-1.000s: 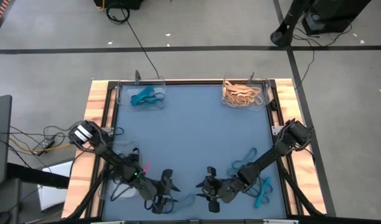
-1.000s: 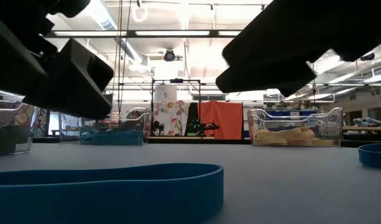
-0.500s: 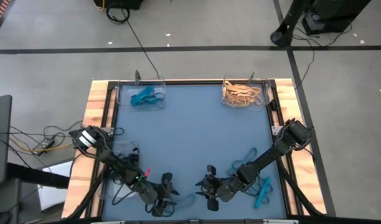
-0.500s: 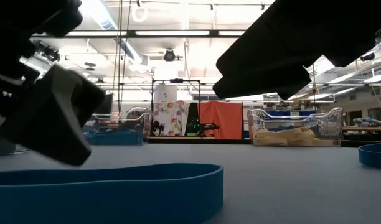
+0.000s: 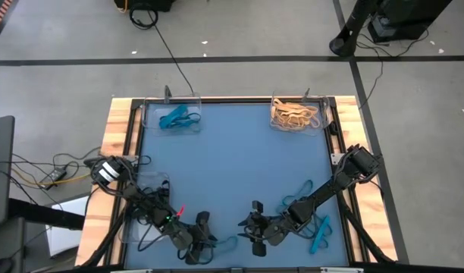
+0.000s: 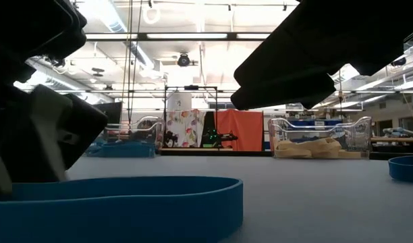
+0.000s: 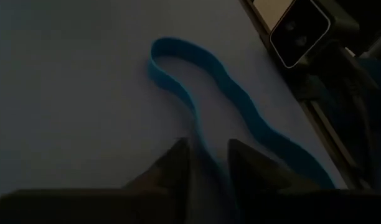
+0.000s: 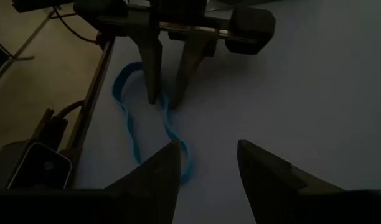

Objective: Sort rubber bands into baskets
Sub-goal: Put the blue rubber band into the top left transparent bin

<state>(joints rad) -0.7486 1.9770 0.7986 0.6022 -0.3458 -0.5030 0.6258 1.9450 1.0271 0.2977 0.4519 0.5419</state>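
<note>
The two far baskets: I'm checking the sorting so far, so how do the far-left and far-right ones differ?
The far-left basket holds only a few teal-blue bands, while the far-right basket holds a fuller heap of tan bands. The teal ones leave much of their tray bare; the tan ones cover most of theirs. Both are clear trays at the table's far corners, each holding a single colour.

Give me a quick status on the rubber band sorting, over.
Left pincer down astride blue rubber band at near table edge, not clamped. Right pincer open, hovering alongside. Nothing in the way.
</note>
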